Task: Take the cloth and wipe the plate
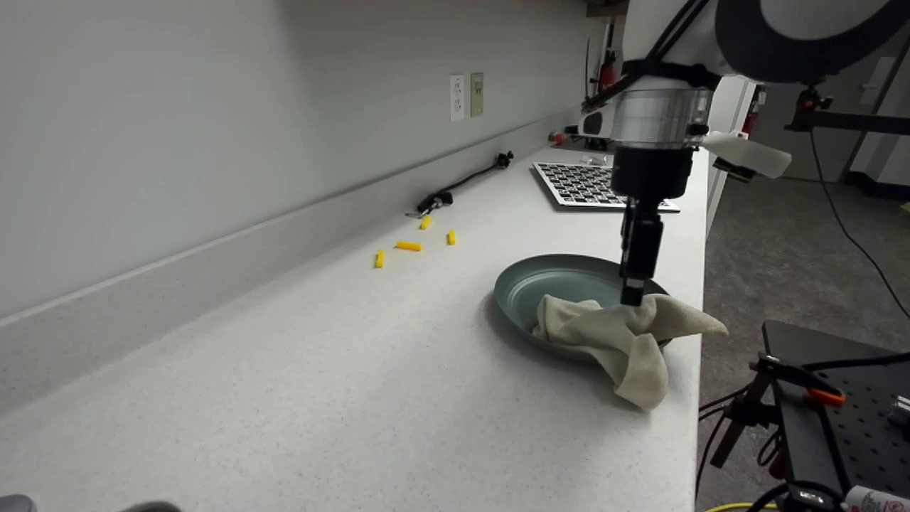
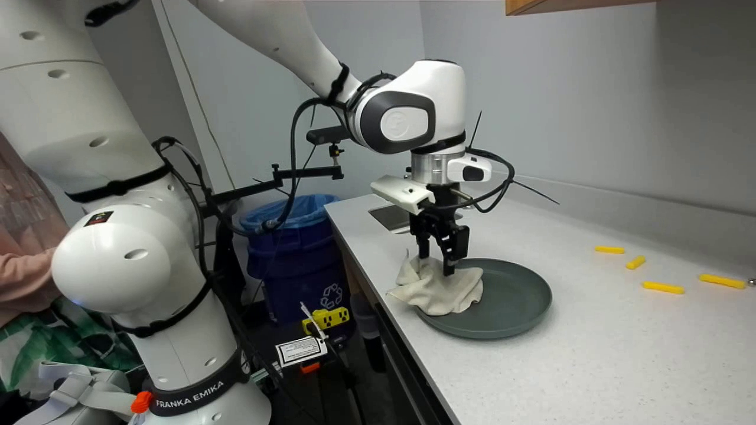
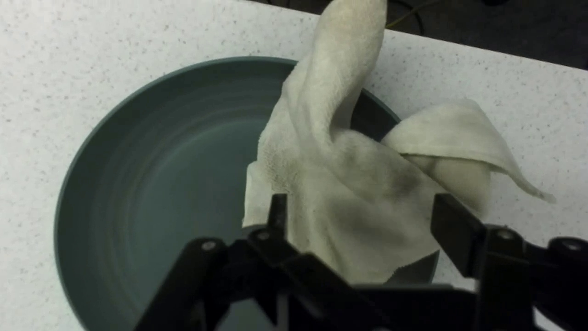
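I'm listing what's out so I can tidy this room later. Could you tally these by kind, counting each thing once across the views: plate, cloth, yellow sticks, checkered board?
Plate: 1
Cloth: 1
Yellow sticks: 4
Checkered board: 1
Total: 7

A flat pale-grey wall backs a long, speckled white counter above a dim grey floor, seemingly concrete.
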Tool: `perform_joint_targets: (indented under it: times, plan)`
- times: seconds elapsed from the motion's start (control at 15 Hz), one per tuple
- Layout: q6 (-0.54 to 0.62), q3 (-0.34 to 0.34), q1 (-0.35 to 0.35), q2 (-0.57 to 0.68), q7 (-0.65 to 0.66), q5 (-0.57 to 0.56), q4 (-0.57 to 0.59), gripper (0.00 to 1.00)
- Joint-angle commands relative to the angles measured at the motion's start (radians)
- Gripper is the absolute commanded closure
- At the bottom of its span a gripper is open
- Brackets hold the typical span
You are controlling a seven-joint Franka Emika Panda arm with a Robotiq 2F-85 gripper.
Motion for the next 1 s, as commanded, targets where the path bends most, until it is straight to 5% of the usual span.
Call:
perform_joint_targets:
  times: [0.0, 0.47, 0.93]
  plan:
    - [-0.007, 0.027, -0.003, 0.070, 0.021, -0.011, 0.034, 0.51]
    - [-0.028, 0.041, -0.006, 0.141, 0.001, 0.024, 0.073, 1.00]
    - [0.106, 0.056, -0.004, 0.195, 0.061, -0.106, 0.162, 0.99]
